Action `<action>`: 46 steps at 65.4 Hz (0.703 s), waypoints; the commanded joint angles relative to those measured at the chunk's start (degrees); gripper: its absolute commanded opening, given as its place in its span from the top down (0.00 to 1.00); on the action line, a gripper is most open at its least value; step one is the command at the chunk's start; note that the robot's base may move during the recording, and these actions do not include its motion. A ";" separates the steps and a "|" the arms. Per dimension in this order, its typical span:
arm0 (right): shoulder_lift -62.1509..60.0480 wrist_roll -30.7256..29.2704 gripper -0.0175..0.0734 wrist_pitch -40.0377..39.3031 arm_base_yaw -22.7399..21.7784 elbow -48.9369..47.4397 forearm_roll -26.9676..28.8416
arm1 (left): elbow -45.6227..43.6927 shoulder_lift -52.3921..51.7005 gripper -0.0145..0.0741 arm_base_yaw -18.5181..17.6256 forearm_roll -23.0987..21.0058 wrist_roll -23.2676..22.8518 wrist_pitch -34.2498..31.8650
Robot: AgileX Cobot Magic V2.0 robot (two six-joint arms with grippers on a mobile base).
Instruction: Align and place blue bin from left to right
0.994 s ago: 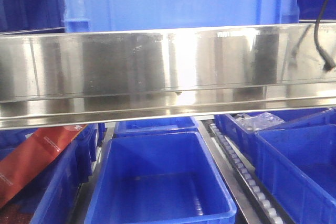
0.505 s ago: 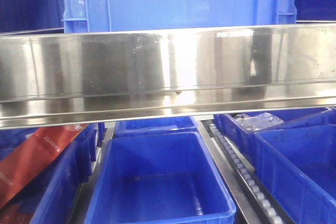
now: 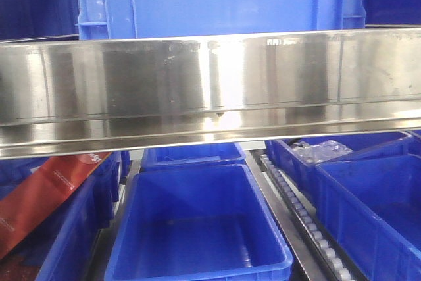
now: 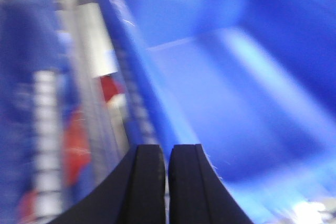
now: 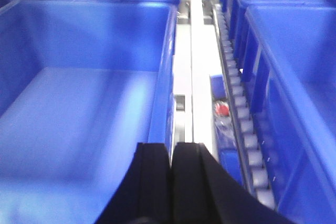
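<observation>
Front-facing view: a steel shelf edge [image 3: 210,90] runs below the ribbed sky-blue bin [image 3: 217,1] at 12 o'clock, while both pincers, left [image 4: 167,182] and right [image 5: 172,182], seem closed, empty.

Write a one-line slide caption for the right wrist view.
Right gripper shut over the wall of a royal-blue bin, beside a roller track.
</observation>
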 commanded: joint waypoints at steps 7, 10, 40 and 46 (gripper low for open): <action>-9.96 -0.71 0.90 -8.72 -0.12 11.88 -1.23 | 16.58 -13.89 0.81 -0.25 -0.84 -0.49 -12.83; -12.79 -0.71 0.90 -9.35 -0.12 14.82 -1.23 | 19.76 -17.75 0.81 -0.25 -0.84 -0.49 -14.60; -42.44 -0.71 0.90 -9.96 -0.12 36.70 -1.23 | 41.53 -47.91 0.81 -0.25 0.71 -0.49 -18.64; -48.16 -0.71 0.90 -10.20 -0.12 40.33 -1.23 | 44.46 -52.66 0.81 -0.25 0.71 -0.49 -18.88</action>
